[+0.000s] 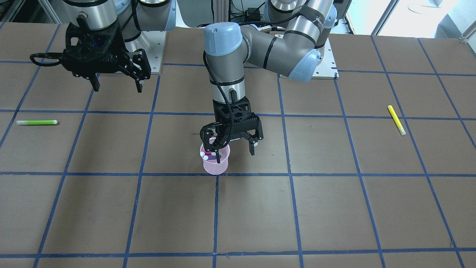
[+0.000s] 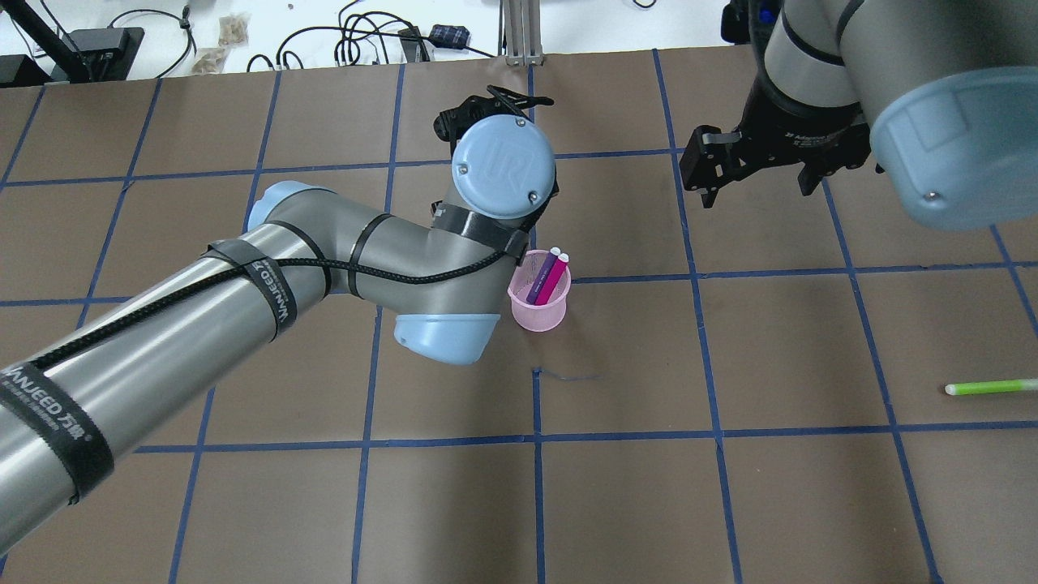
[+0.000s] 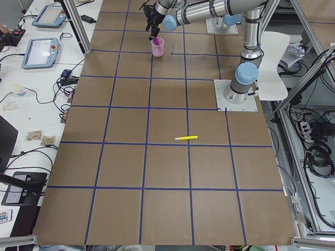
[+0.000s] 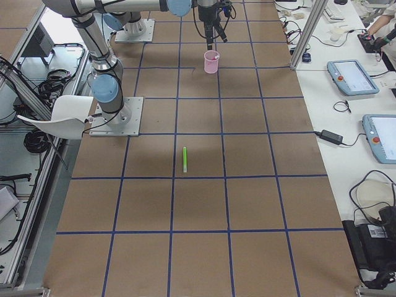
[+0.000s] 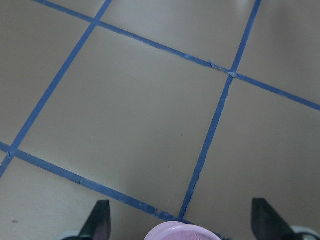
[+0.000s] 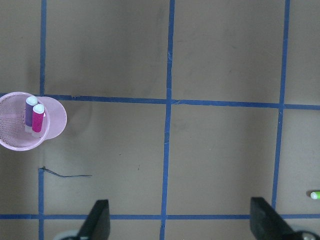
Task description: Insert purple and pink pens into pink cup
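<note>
Both pens, the purple pen (image 6: 29, 114) and the pink pen (image 6: 38, 120), lean inside the pink cup (image 2: 537, 315) at mid-table, so the task looks done. The left gripper (image 1: 235, 155) hangs just over the cup, pointing down, fingers spread and empty. Farther back, the right gripper (image 1: 118, 89) hovers, fingers spread, holding nothing.

A green pen (image 1: 37, 122) and a yellow pen (image 1: 396, 120) are seen lying flat, well apart, on the blue-taped brown counter (image 1: 260, 216).
</note>
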You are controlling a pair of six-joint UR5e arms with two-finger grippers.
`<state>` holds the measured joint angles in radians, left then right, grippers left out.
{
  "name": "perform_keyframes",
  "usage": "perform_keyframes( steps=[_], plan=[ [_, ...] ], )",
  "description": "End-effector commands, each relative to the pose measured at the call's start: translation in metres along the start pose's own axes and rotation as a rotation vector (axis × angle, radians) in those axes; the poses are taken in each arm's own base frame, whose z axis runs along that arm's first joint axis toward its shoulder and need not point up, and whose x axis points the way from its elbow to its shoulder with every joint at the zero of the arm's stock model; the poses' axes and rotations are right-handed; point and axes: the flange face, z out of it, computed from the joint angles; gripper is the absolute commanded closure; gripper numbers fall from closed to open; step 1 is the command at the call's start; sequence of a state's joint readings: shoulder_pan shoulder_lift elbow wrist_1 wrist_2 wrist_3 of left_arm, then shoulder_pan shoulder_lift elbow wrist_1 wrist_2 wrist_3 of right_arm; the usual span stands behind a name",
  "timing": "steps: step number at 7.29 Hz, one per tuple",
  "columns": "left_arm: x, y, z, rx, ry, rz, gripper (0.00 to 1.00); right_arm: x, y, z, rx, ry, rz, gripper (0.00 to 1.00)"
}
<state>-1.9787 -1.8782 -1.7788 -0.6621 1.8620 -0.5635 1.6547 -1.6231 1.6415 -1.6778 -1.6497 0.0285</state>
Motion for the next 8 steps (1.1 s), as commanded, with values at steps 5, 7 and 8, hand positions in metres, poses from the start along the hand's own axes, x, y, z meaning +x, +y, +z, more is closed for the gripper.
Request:
perform_keyframes(
  steps=[5, 7, 8],
  plan=[
    [-0.143, -0.110, -0.059, -0.340, -0.024, 0.215, 0.00, -0.020, -0.015, 0.005, 0.028, -0.155, -0.008, 0.00],
    [-0.192, -0.123, -0.061, -0.391, -0.008, 0.233, 0.00, -0.020, -0.014, 0.001, 0.031, -0.156, -0.004, 0.00],
    [-0.196, -0.120, -0.067, -0.432, 0.049, 0.208, 0.00, -0.017, -0.014, 0.004, 0.018, -0.140, 0.000, 0.00]
  ],
)
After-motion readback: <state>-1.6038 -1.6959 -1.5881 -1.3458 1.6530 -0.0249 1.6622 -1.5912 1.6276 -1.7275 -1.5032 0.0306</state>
